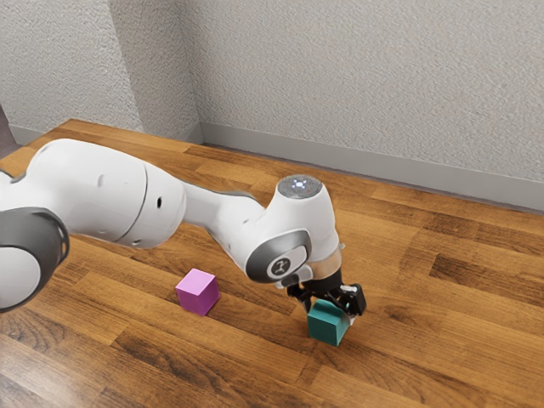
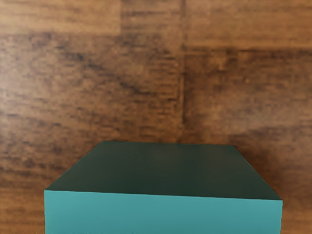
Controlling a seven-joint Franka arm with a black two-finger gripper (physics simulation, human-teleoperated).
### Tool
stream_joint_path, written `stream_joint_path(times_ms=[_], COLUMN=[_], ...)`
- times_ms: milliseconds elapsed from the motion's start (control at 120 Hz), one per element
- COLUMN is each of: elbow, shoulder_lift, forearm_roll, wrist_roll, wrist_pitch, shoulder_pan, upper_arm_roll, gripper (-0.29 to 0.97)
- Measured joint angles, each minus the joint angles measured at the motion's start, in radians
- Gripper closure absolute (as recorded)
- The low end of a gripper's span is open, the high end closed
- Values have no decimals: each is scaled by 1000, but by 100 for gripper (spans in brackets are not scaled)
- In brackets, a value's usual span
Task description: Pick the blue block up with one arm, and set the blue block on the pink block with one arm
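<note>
Pick-up step, right at the grab. Down low with the gripper, directly over the blue block, more teal than blue in this render, but clearly the one. Resting flat on the wooden surface, upright, toward the exterior view's right, well apart from the pink block. In the wrist view, looming close just under the camera, top face bright and level, side face dark, bare planks beyond. Spread or pinching? Cannot tell; too much hidden at these angles. Not lifted yet, by the look of it: bottom edge seemingly flush with the wood.

Next, judging from here: make sure of a firm squeeze on two opposite faces, then straight up, high enough to clear the pink block's top, then across toward the exterior view's left and down square onto it. Calls for a level carry and a centred release. Small target, much the same footprint, little margin for overhang.

Room to move? Plenty. Open wood between the two blocks, nothing in the lane. Wall and baseboard far behind, no threat. One caution: the arm itself, stretched low just behind the pink block, so worth keeping the links high on the way over.
</note>
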State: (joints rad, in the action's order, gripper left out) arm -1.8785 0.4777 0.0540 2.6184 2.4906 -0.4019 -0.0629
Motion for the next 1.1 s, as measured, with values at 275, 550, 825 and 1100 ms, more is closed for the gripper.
stream_joint_path(times_ms=[275, 550, 825, 1100], elbow=[-2, -1, -1, -1], shoulder_lift=[8, 4, 0, 0], forearm_roll=[-8, -8, -8, -20], wrist_roll=[-8, -12, -13, -16], wrist_pitch=[3, 2, 0, -2], shoulder_pan=[0, 0, 0, 0], upper_arm_roll=[0, 0, 2, 2], gripper=[0, 0, 0, 15])
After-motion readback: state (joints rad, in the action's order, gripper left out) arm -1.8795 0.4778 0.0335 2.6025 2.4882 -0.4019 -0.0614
